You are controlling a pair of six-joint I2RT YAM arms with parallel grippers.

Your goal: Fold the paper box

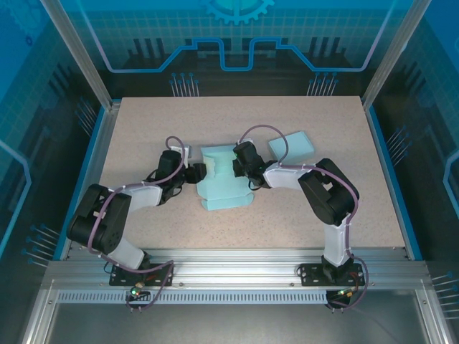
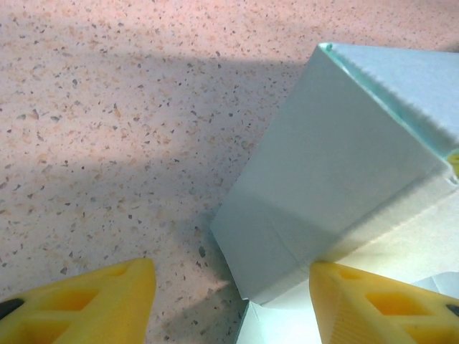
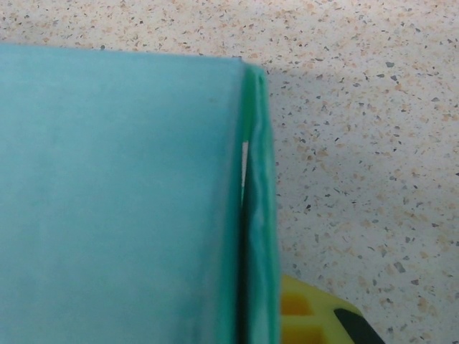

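The light teal paper box [image 1: 224, 183] lies partly folded mid-table between both arms. My left gripper [image 1: 200, 172] is at its left side. In the left wrist view that gripper [image 2: 233, 304] is open: a raised wall corner of the box [image 2: 323, 179] stands between the yellow fingers [image 2: 93, 301], the right one against the paper and the left one apart from it over bare table. My right gripper [image 1: 235, 166] is at the box's upper right. It [image 3: 262, 315] is shut on a doubled-over wall of the box [image 3: 122, 201]; one yellow finger [image 3: 308, 315] shows and the other is hidden behind the paper.
A separate closed teal box [image 1: 292, 143] lies on the speckled table [image 1: 143, 129] to the back right of the box. Blue-edged rails and metal posts border the table on the left and right.
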